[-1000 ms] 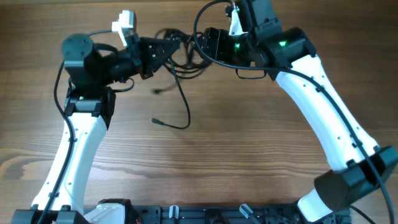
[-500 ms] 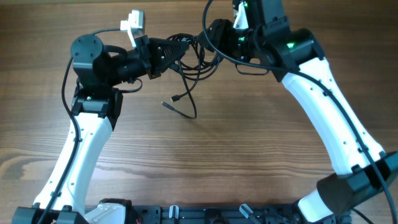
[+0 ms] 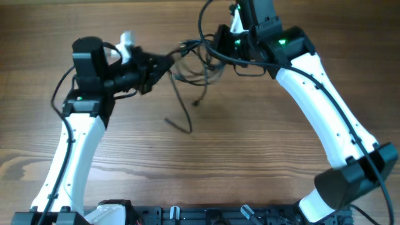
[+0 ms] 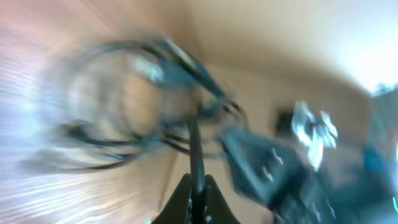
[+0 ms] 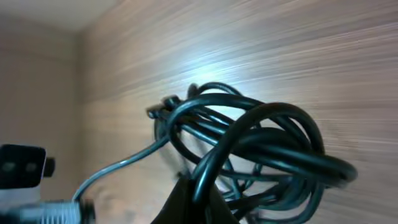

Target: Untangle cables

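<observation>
Tabletop of brown wood-grain board [image 3: 262, 156] spreads beneath two white-and-black jointed robot arms, the left arm [image 3: 75, 150] and the right arm [image 3: 325, 106], which lean in toward each other near its far edge. Between them the black two-finger left gripper [image 3: 165, 61] and its twin, the right gripper [image 3: 217, 42], face one another with a knot of thin black cables [image 3: 197, 59] strung from one to the other.

Both sets of jaws are clenched. The left wrist view, though badly blurred, shows the left gripper [image 4: 196, 186] pinching a single strand. The right wrist view shows the right gripper [image 5: 191, 196] clamped at the base of several stacked loops [image 5: 261, 143]. Two loose tails hang from the bundle toward the wood, ending in small plug ends [image 3: 195, 102]. Whether those tips touch the table cannot be told.

The danger lies in the pull. With each gripper fixed on the same snarl, drawing the arms apart could cinch the knot tighter instead of opening it. The left grip, holding only one thin cord, could slip free under tension and drop the whole bundle. The hanging tails may swing and catch on a gripper, or thread back through a loop.
</observation>
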Robot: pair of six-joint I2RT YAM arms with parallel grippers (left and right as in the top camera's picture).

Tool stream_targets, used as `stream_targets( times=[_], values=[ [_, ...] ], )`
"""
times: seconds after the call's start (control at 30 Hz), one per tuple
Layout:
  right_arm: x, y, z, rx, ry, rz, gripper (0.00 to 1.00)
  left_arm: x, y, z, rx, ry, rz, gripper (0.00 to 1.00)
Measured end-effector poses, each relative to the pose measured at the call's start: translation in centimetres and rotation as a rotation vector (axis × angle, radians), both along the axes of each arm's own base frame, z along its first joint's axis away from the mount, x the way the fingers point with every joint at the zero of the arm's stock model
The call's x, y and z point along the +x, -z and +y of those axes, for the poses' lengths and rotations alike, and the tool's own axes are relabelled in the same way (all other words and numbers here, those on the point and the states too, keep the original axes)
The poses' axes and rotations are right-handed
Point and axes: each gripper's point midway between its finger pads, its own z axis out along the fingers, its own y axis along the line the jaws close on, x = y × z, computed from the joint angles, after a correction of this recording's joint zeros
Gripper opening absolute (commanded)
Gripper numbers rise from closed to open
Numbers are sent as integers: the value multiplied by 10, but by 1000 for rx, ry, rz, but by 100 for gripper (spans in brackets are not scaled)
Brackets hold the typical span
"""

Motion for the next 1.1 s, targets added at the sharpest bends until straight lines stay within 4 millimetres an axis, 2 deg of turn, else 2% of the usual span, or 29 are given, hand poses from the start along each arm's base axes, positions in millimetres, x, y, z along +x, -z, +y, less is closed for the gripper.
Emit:
stream_targets(
  times=[0.1, 0.17, 0.2, 0.3, 0.33, 0.4, 0.43, 0.47, 0.5, 0.53, 0.57, 0.6, 0.63, 0.67, 0.73, 0.8, 0.87, 0.9, 0.93, 0.97, 1.0, 1.03, 1.07, 1.1],
  values=[
    [-4, -17, -47, -191, 132, -95, 4, 0, 46, 40, 121, -187, 193, 4],
    [-1, -30, -61, -232, 169, -154, 5, 0, 62, 58, 198, -276, 243, 4],
    [4, -39, -57, -216, 147, -197, 4, 1, 67, 67, 237, -313, 253, 4],
    [11, -74, -20, -67, -17, -345, 4, 1, 80, 86, 345, -388, 270, 6],
    [10, -82, -15, -41, -37, -365, 4, 0, 83, 90, 367, -403, 278, 8],
    [3, -114, -11, 18, -66, -446, 4, -5, 92, 98, 416, -428, 311, 17],
    [-4, -130, -11, 41, -77, -479, 5, -4, 92, 100, 426, -437, 309, 23],
    [-10, -139, -12, 54, -89, -497, 4, -4, 93, 102, 437, -441, 306, 34],
    [-13, -142, -13, 50, -91, -497, 4, -4, 93, 103, 451, -435, 295, 54],
    [-15, -140, -16, 42, -78, -486, 4, -3, 93, 104, 463, -431, 284, 79],
    [-13, -137, -20, 34, -45, -468, 4, -4, 93, 105, 482, -419, 272, 93],
    [-7, -138, -27, 42, 23, -459, 4, -5, 95, 104, 503, -397, 262, 97],
    [-2, -152, -22, 88, 29, -500, 4, -5, 94, 103, 508, -377, 246, 97],
    [-1, -168, -14, 153, 9, -544, 4, -3, 90, 97, 505, -331, 200, 97],
    [-13, -185, 5, 252, -100, -568, 4, 1, 77, 79, 472, -211, 84, 97],
    [-33, -180, 20, 254, -265, -570, 4, 2, 62, 61, 424, -100, -29, 99],
    [-43, -151, 15, 144, -322, -510, 4, 0, 49, 47, 377, -18, -116, 99],
    [-41, -121, -5, 43, -214, -386, 4, 1, 45, 44, 364, 3, -145, 99],
    [-38, -99, -22, -21, -104, -293, 4, 0, 42, 41, 352, 20, -161, 100],
    [-29, -92, -28, -39, -46, -272, 4, -1, 42, 40, 348, 22, -159, 100],
    [-19, -98, -22, -10, -54, -315, 4, -2, 43, 40, 344, 18, -143, 100],
    [-15, -113, -9, 47, -113, -383, 4, -2, 44, 41, 341, 12, -132, 100],
    [-17, -132, 7, 108, -210, -466, 4, -3, 45, 41, 335, 10, -118, 100],
    [-23, -135, 13, 125, -255, -475, 4, -3, 44, 40, 328, 12, -116, 100]
  ],
)
